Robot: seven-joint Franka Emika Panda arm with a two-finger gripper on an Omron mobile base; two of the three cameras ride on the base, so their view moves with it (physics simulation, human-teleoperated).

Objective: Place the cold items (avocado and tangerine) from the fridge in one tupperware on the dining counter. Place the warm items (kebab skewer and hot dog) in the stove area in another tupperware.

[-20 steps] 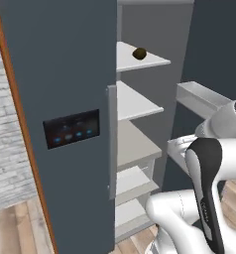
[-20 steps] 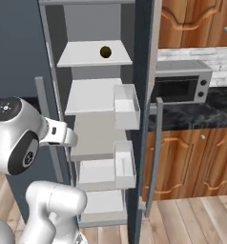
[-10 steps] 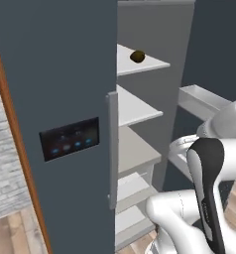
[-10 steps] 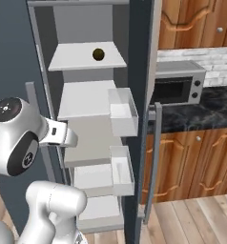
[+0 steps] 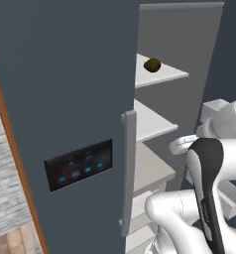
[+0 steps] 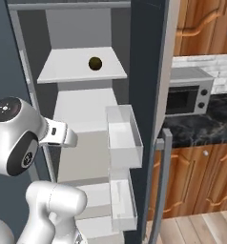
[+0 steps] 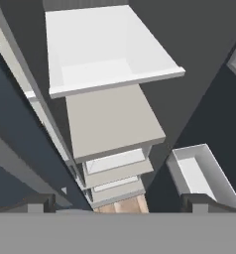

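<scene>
A dark, round avocado [image 5: 152, 65] lies on the upper fridge shelf [image 5: 164, 77]. In the right base view the avocado [image 6: 95, 63] sits near the middle of that shelf [image 6: 67, 66]. My gripper [image 7: 120, 203] is open with nothing between its fingertips [image 7: 38, 203]. It hangs in front of the open fridge, looking down over a white shelf [image 7: 110, 44] and a grey shelf [image 7: 112, 119], well below the avocado. The tangerine, kebab skewer, hot dog and tupperware are out of view.
The closed fridge door [image 5: 65, 99], with a dark panel [image 5: 80, 166] and a grey handle [image 5: 127, 168], stands close on the left. Clear door bins [image 6: 122, 136] hang on the open right door. A microwave [image 6: 184, 95] sits on a black counter [image 6: 201, 124] over wooden cabinets.
The whole picture has grown and shifted: the base has driven closer to the fridge. The avocado has stayed on its shelf and the gripper has stayed open.
</scene>
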